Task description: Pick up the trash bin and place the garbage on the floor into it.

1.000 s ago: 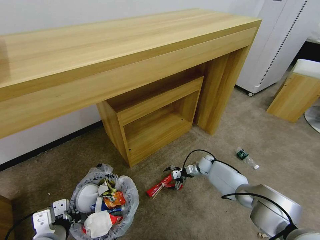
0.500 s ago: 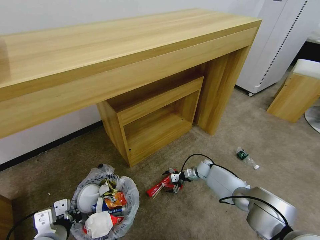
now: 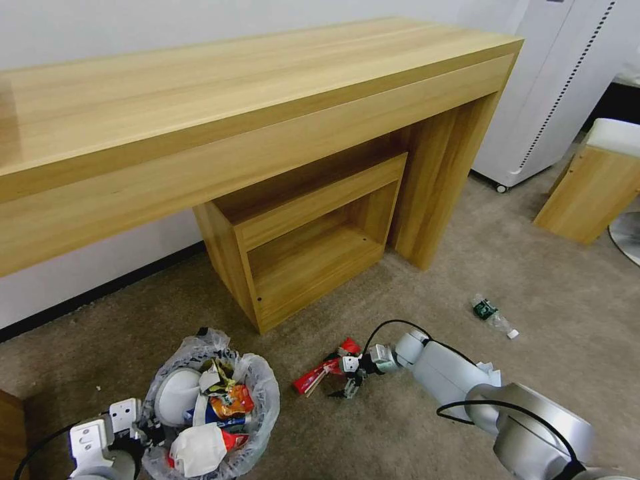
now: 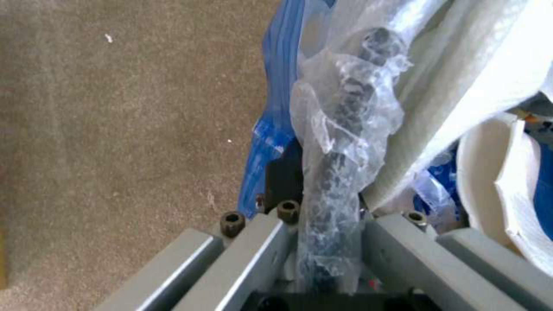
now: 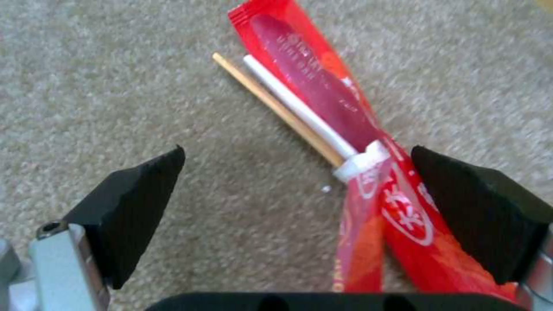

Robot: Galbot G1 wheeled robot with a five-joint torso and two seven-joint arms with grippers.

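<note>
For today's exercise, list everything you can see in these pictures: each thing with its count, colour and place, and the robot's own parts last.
Trash bin: one, whitish bag liner, on the carpet, full of litter.
Red wrappers: a bundle with a wooden stick and a white stick, on the floor between the right fingers.
Bottle: one, green label, lying on the floor to the right.
Desk: one, light wood, against the wall.
Open cabinet: one, light wood, under the desk.
Floor: beige carpet.
Left gripper: shut on the bin's bagged rim.
Right gripper: open, low over the wrappers.
</note>
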